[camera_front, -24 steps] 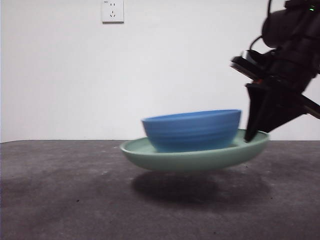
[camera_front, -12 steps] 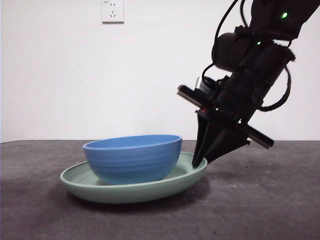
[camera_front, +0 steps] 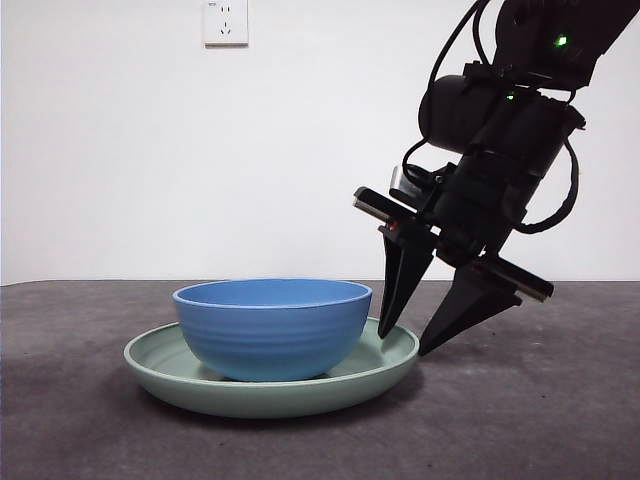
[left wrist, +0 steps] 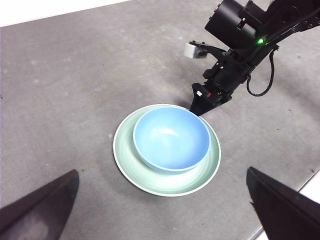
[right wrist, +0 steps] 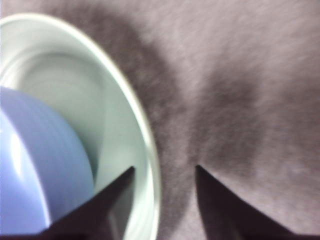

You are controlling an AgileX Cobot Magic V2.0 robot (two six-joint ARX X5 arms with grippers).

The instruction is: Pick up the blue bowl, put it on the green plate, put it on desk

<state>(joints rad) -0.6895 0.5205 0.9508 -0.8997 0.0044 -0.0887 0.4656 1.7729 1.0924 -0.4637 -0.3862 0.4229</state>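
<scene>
The glossy blue bowl [camera_front: 272, 328] sits upright inside the pale green plate [camera_front: 390, 362]; the plate rests flat on the speckled grey desk [camera_front: 90, 420]

The dark grey, speckled counter [camera_front: 90, 420] carries the green plate [camera_front: 160, 365] flat on its surface, a soft shadow around the plate's base.

Your right gripper [camera_front: 409, 340] now has its jaws spread astride the green plate's [camera_front: 272, 386] rim, and the plate with the blue bowl [camera_front: 272, 327] sits flat on the desk [camera_front: 80, 420], no longer lifted.
</scene>
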